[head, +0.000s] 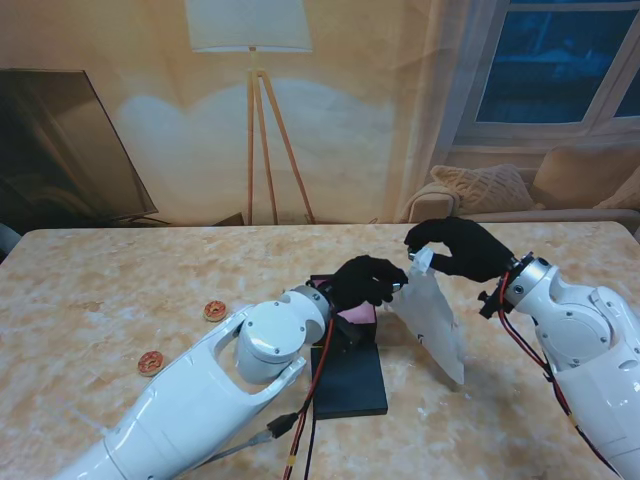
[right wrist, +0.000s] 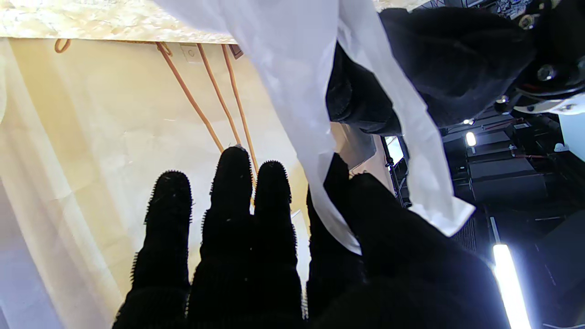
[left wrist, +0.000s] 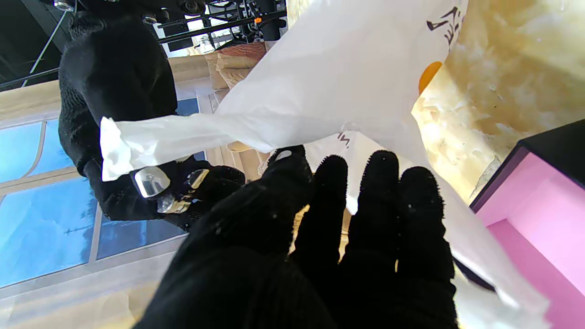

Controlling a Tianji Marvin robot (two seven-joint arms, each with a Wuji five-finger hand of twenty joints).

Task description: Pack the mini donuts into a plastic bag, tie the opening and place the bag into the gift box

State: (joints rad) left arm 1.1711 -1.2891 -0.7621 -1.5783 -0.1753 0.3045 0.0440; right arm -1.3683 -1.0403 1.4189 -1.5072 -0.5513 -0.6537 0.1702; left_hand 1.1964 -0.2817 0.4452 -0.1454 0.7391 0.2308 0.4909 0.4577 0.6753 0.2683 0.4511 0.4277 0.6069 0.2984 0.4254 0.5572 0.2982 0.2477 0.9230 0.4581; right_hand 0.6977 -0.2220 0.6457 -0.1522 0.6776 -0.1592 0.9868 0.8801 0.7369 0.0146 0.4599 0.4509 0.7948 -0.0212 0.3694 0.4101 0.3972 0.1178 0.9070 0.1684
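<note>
**Bag held up in the right hand**

My right robot hand pinches the twisted neck of the white plastic bag, which hangs tilted over the table. My left robot hand is part open at the bag's side just beside it. The gift box, black with a pink inside, sits nearer to me. Two mini donuts lie on the table, well apart on my left.

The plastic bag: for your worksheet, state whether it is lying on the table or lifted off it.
Lifted. The plastic bag hangs from the right hand, which pinches its top; whether its bottom corner touches the table is unclear.
</note>
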